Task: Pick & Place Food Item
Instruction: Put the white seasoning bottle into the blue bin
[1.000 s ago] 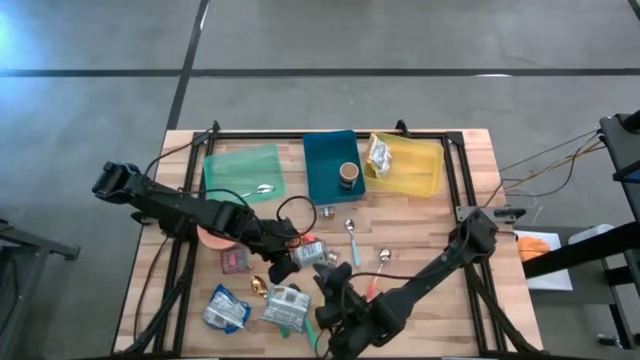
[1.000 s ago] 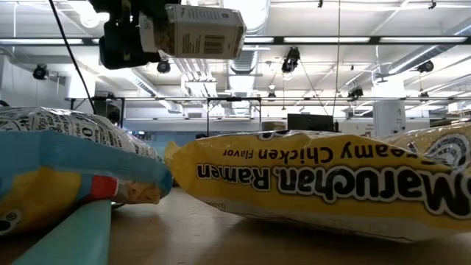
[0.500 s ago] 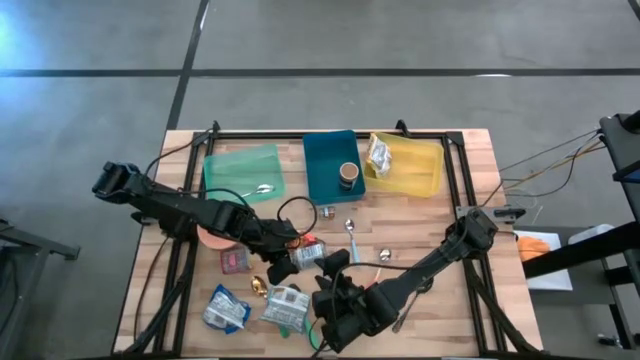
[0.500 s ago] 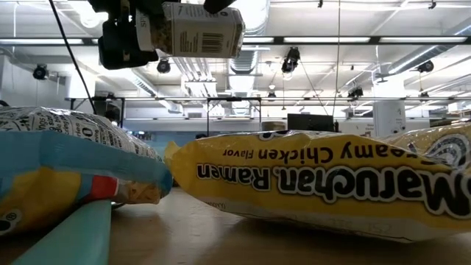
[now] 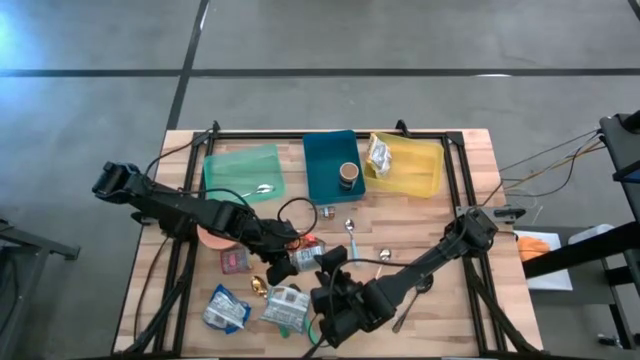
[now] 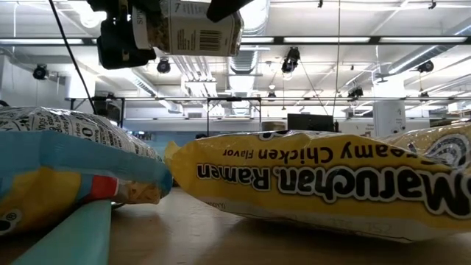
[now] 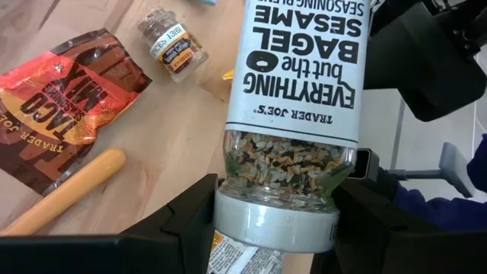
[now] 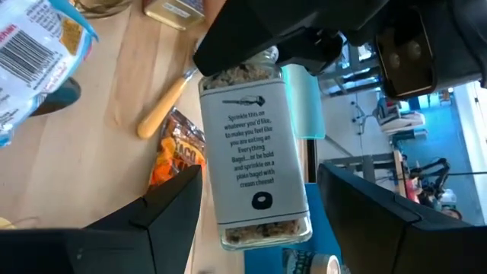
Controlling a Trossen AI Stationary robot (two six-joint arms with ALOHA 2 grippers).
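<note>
Seasoning jar (image 7: 293, 99) sits clamped at its lid end between the left gripper (image 7: 278, 221) fingers, held off the table, its body sticking straight out ahead of the gripper (looks like a handover pose). The right gripper (image 8: 255, 221) faces it from the far end, fingers spread on either side of the jar's base, not pinching it as far as I can tell. Likely the free end is offered so the right arm can take it. Below the left gripper: taco mix packet (image 7: 65, 106), small spice jar (image 7: 173, 47), on the wooden table (image 7: 175, 137).
</note>
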